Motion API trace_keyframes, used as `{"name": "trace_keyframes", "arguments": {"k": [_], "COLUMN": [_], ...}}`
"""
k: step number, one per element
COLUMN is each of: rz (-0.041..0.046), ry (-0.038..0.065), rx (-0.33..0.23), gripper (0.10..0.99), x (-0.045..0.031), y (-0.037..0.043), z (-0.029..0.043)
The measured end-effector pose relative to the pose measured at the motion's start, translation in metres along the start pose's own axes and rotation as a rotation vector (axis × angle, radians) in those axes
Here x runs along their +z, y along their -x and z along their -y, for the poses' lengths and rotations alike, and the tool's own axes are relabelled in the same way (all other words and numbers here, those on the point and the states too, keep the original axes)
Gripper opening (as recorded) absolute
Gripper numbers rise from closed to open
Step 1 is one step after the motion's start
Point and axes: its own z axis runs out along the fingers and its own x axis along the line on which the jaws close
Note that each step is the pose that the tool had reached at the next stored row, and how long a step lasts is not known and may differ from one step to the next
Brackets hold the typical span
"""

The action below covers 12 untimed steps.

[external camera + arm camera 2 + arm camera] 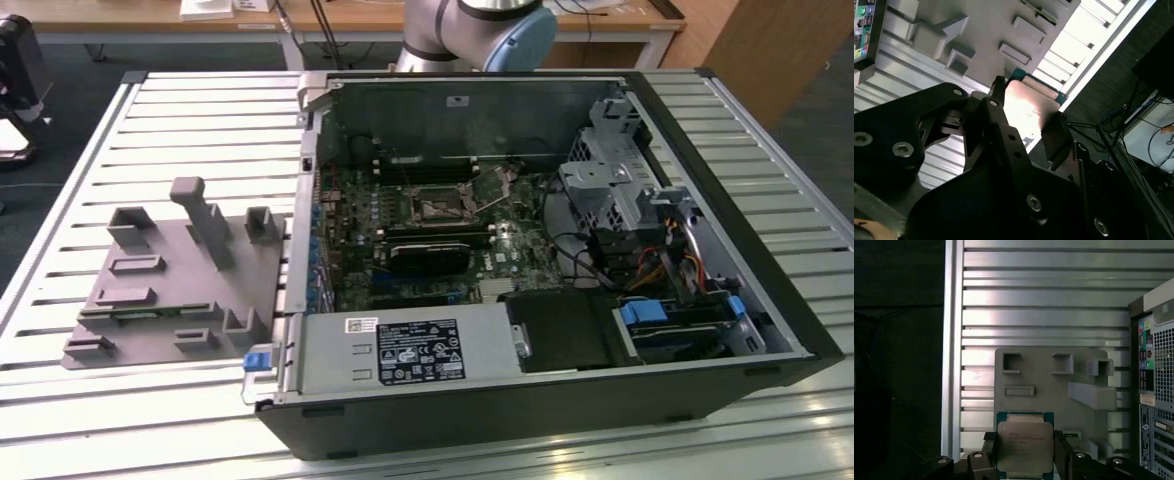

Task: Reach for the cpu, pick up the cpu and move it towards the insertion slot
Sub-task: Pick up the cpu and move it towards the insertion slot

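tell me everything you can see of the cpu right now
The cpu is a flat square chip with a silvery metal top, faint print and a blue-green rim. It sits between the dark fingers of the gripper, which close on two opposite edges; nothing else touches it. It is held over the grey fixture on the slatted table, its top glaring in the second wrist view.

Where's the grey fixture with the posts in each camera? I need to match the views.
Exterior view: the grey fixture lies on the slatted table, at the exterior view's left of the computer case.
First wrist view: the grey fixture lies beyond the cpu held in the gripper.
Second wrist view: the grey fixture lies beyond the cpu.
Shared landmark: the computer case beside it.
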Motion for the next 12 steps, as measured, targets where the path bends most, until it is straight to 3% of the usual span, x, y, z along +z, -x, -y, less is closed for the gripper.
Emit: {"name": "trace_keyframes", "arguments": {"k": [12], "rz": [0.0000], "ry": [0.000], "rx": [0.000], "gripper": [0.541], "x": [-0.0008], "y": [0.0315], "z": [-0.0004]}}
